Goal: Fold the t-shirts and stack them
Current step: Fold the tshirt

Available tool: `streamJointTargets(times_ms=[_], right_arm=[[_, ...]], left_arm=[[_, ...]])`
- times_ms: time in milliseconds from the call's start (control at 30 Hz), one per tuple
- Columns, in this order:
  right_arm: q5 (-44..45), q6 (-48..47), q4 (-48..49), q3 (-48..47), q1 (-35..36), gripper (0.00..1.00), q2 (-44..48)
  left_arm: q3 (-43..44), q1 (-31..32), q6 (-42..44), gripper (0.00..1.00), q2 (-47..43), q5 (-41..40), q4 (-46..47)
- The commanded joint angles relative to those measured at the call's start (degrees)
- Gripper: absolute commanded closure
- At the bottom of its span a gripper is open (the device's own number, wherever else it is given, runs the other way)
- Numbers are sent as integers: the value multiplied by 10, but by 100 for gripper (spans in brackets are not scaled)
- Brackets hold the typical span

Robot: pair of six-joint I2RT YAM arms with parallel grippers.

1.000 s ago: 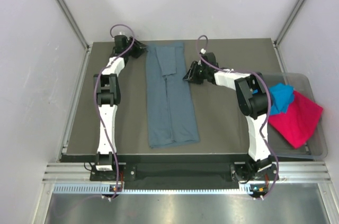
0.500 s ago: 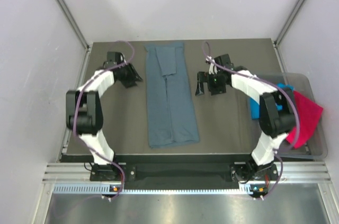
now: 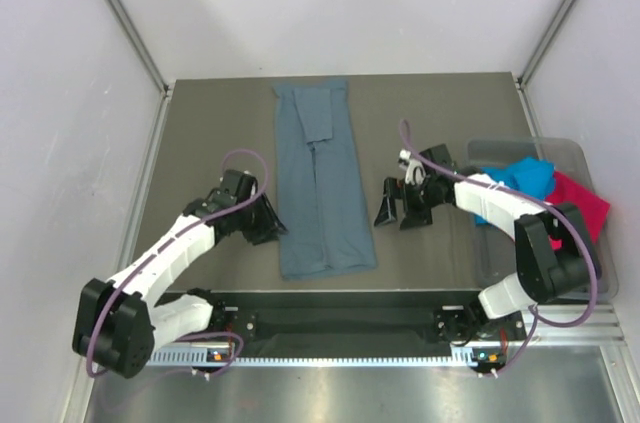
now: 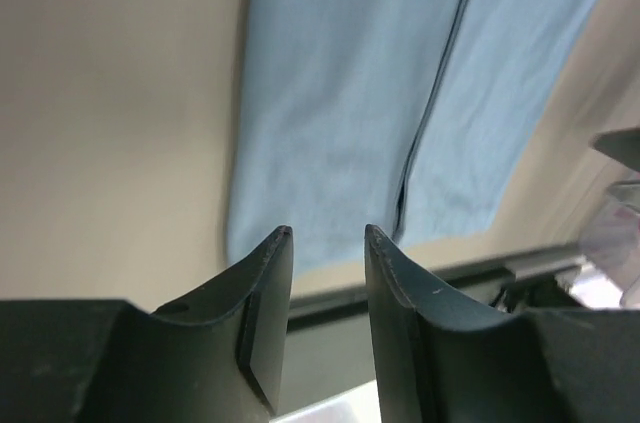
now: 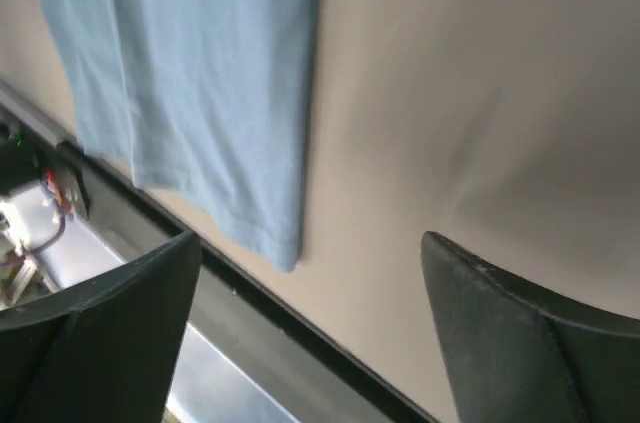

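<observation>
The slate-blue t-shirt lies flat in the middle of the table, folded lengthwise into a long strip with a seam down its centre. My left gripper sits low beside the strip's near left corner, jaws a little apart with nothing between them; the shirt is ahead of the tips. My right gripper hovers right of the near right corner, jaws wide open and empty, with the shirt's corner ahead and to the left. A turquoise t-shirt and a magenta t-shirt lie bunched in the tub.
A clear plastic tub stands at the table's right edge. The dark table ends in a black front edge just past the shirt's hem, with a metal rail beyond. Side walls enclose the workspace.
Both arms have swung from the shirt's far end down to its near end. The right jaws have opened wide; the shirt itself has stayed put.
</observation>
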State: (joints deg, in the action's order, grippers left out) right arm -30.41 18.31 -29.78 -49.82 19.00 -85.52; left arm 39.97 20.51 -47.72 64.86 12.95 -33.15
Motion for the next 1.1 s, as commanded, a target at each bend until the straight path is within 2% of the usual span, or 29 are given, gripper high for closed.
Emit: streamJointTargets(times_ms=[0, 33, 100, 133, 167, 333, 567, 700, 1067], right_arm=[[-47, 36, 74, 58, 35, 10, 41], [-54, 60, 91, 77, 40, 24, 47], [-78, 83, 150, 135, 51, 42, 56], [-84, 112, 171, 154, 54, 54, 56], [-89, 125, 190, 169, 62, 58, 54], [-91, 171, 262, 218, 86, 55, 40], [-59, 185, 279, 218, 104, 52, 31], [-60, 188, 283, 218, 105, 54, 18], [-64, 189, 293, 228, 104, 55, 6]], left_arm=[[-30, 40, -78, 60, -28, -21, -10], [-37, 47, -86, 60, -25, -19, -10], [-52, 67, -109, 60, -18, -14, -7], [-54, 75, -115, 60, -12, -24, -10], [-52, 93, -126, 60, -11, -34, -21], [-35, 138, -161, 60, 3, -102, -101], [-85, 148, -196, 55, 1, -70, -69], [-124, 148, -218, 58, -17, -50, -43], [-124, 149, -214, 59, -45, -94, -42]])
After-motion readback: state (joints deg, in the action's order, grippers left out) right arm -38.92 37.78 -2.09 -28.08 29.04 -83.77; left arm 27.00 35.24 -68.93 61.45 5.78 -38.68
